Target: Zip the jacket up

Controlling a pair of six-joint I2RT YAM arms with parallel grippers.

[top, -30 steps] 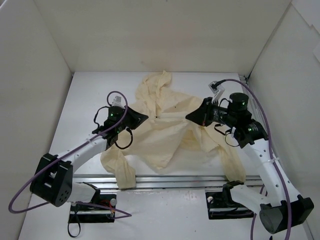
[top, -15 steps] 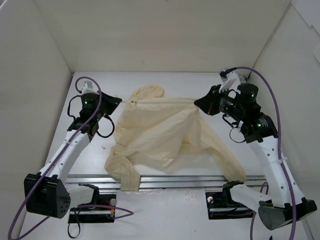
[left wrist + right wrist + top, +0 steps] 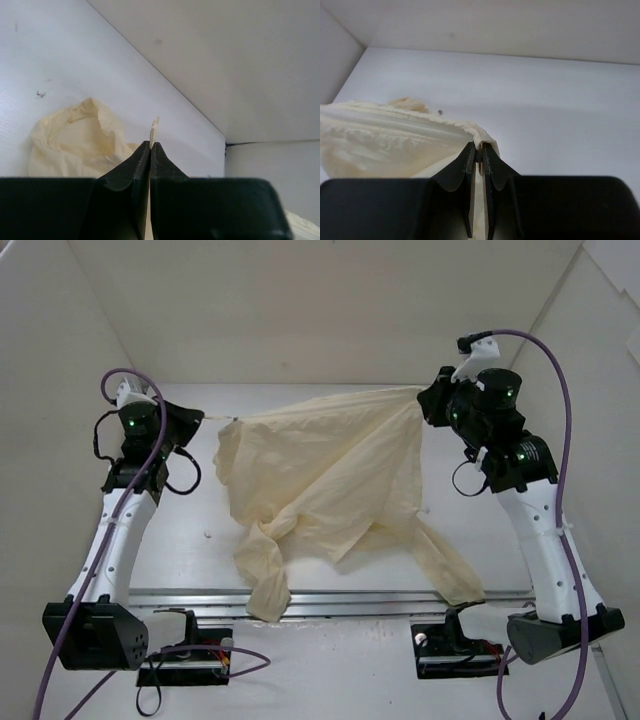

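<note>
The pale yellow-cream jacket (image 3: 320, 470) hangs stretched in the air between both grippers, its top edge taut. One sleeve end (image 3: 262, 590) and the other (image 3: 455, 575) trail down to the table's front. My left gripper (image 3: 198, 418) is shut on a thin end of the jacket's edge; a small cream tip (image 3: 154, 126) pokes out past the left gripper (image 3: 150, 145) in the left wrist view, with bunched fabric (image 3: 75, 142) beyond. My right gripper (image 3: 422, 395) is shut on the jacket's hem; the right wrist view shows the right gripper (image 3: 481, 146) and the fabric (image 3: 385, 145). I cannot make out a zipper pull.
White walls (image 3: 300, 310) enclose the table at the back and both sides, and both grippers are close to the back wall. A metal rail (image 3: 370, 600) runs along the front edge. Purple cables (image 3: 545, 370) loop off both arms.
Both arms have lifted and swung apart toward the back corners. The jacket has gone from a loose heap on the table to a raised, taut sheet between the grippers.
</note>
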